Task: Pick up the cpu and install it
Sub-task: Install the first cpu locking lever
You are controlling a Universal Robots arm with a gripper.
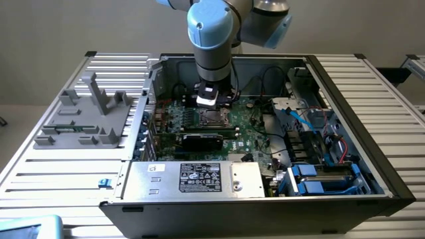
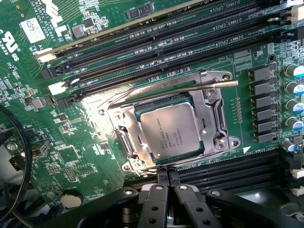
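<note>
Gripper point(image 2: 167, 179) first: fingers pressed together, nothing between them, tips hanging just above the board w/ the socket frame edge right ahead of them. Moving outward, and there's the cpu point(image 2: 175, 129), silvery-grey lid up, lying flat inside the metal socket frame point(image 2: 216, 126); looks seated in the socket already, square to the frame, though the frame's window leaves most of its lid bare. Locking lever point(image 2: 209, 85) runs along the frame's far side. In the exterior view the gripper point(image 1: 211, 102) sits over the motherboard point(image 1: 256, 127), about 11 o'clock from the case centre, w/ the cpu point(image 1: 212, 118) just below it at 6 o'clock. Further out: RAM slots point(image 2: 156, 40) beyond the socket, power supply box point(image 1: 192, 178) at 6 o'clock along the case front, drive bays at 4 o'clock, grey plastic fixture point(image 1: 86, 117) on the table at 9 o'clock outside the case. Handling call on the chip: light, stiff, thin, smooth metal lid so prob. slippery; underside contacts and socket pins fragile, so no tilt, no force. Best hold imo is by two opposite edges, jaws spanning the width, keeping it level; can't tell from here how much edge is reachable inside the frame.
</note>
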